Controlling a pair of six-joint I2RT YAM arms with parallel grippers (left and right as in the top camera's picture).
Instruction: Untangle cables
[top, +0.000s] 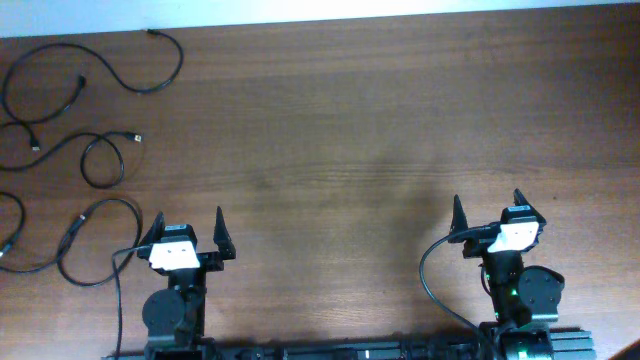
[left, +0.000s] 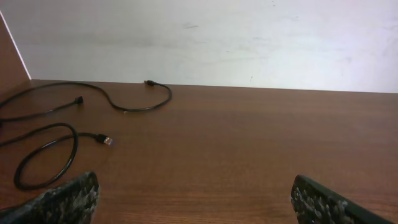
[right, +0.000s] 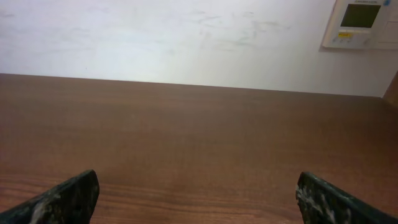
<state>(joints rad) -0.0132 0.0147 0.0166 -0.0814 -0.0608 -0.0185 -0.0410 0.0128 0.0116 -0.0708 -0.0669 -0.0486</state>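
The cables (top: 70, 150) are found on the far left part of the table (top: 330, 120), well apart from the right arm and nearer the left one. They are laid out as loose curves and loops rather than as one knot; a small plug (top: 135, 138) is seen at the end of one loop. Whether any two cords cross cannot be told for certain from above. In the left wrist view, a loop (left: 76, 146) and a longer curve (left: 134, 109) are seen ahead and to the left, apart from each other.

The untangling is judged to be largely done, or else a pause between pulls is shown, since no cord is being handled. If a crossing is left, a reach forward and to the left by the left arm would be called for, with the fingers lowered over a single cord only.

The left gripper (top: 190, 215) is spread wide and nothing is held or touched by it; bare wood is seen between its fingers (left: 62, 199). The right gripper (top: 487, 197) is likewise spread wide and empty, with only bare table before it.
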